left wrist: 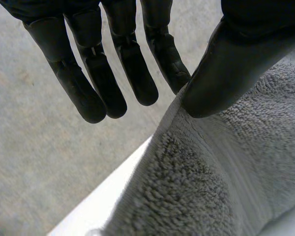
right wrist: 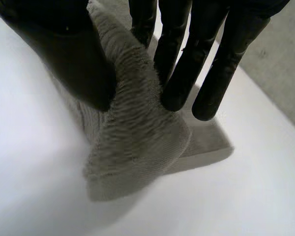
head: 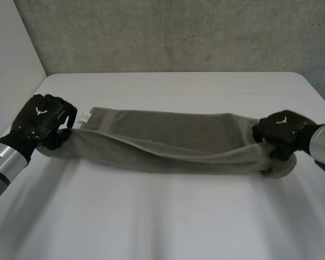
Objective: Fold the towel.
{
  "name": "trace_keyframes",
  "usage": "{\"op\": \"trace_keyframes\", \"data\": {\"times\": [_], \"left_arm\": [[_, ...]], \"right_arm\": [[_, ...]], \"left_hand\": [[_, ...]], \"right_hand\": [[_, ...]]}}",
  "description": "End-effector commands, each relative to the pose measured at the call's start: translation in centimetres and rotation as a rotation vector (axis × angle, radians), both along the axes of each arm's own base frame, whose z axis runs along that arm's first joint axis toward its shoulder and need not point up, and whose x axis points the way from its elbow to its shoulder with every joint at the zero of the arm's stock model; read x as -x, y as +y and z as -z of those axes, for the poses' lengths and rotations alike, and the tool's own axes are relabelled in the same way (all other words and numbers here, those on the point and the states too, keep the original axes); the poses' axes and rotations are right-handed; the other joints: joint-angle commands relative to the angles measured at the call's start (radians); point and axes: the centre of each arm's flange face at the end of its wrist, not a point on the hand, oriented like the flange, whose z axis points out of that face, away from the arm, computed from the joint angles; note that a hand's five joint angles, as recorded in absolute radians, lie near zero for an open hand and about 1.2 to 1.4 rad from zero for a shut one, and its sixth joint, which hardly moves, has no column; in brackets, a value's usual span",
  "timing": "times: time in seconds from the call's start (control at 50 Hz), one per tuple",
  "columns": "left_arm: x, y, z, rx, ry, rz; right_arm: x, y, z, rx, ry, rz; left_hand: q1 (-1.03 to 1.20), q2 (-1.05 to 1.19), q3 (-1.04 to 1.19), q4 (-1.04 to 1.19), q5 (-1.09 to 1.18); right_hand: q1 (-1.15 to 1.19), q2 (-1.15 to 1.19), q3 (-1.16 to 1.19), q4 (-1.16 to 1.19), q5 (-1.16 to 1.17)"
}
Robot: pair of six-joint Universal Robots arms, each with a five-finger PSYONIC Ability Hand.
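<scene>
Towel (head: 168,141) lay stretched across the middle of the white table (head: 168,222) in the head view, a long grey band with its far layer flat and its near edge raised between the two hands and sagging at the centre. The left hand (head: 40,119) held one end and the right hand (head: 279,130) the other.

From the left wrist, the thumb bore down on the towel's hemmed edge (left wrist: 196,187) while the fingers (left wrist: 83,93) stood straight and fanned just beyond it. I judged this a hold made by the thumb, since the cloth hung clear of the table there. The pile looked thick and looped, with a flatter woven strip along the border.

From the right wrist, the right hand's thumb and fingers (right wrist: 187,73) pinched a bunched ridge of the towel (right wrist: 132,147), whose loose corner drooped above the table (right wrist: 246,196).

The fold seemed under way but unfinished. To do it well, both ends should travel together and level (a sagging middle drags and wrinkles), keeping the cloth taut until its edges meet. Soft terry like this would slump rather than crease, so it probably wants pressing flat.
</scene>
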Motion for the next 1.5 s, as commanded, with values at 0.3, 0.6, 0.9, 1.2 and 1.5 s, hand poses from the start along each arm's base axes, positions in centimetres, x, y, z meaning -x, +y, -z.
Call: {"op": "trace_keyframes", "data": {"times": [0.3,0.6,0.9,1.2,1.5], "left_arm": [[-0.2,-0.1,1.8,-0.059,0.001,-0.011],[0.0,0.3,2.0,-0.070,0.001,-0.007],[0.1,0.6,2.0,-0.071,0.000,-0.004],[0.2,3.1,-4.6,0.081,0.000,-0.003],[0.4,5.2,-6.4,0.068,0.001,0.006]], "right_arm": [[2.3,0.9,5.6,-0.186,-0.022,0.106],[3.2,0.1,4.8,-0.159,-0.023,0.130],[3.8,0.2,3.8,-0.124,-0.020,0.152],[4.5,1.3,-5.6,0.190,-0.038,0.165],[4.3,3.2,-6.6,0.184,0.117,0.079]], "left_hand": [[0.040,0.031,0.011,0.035,0.026],[0.040,0.031,0.011,0.035,0.026],[0.040,0.031,0.011,0.035,0.026],[0.040,0.031,0.011,0.035,0.026],[0.040,0.031,0.011,0.035,0.026]], "right_hand": [[-0.251,-0.261,-0.261,-0.262,-0.253],[-0.263,-0.273,-0.273,-0.274,-0.265],[0.429,0.419,0.419,0.418,0.427],[0.429,0.419,0.419,0.418,0.427],[0.429,0.419,0.419,0.418,0.427]]}}
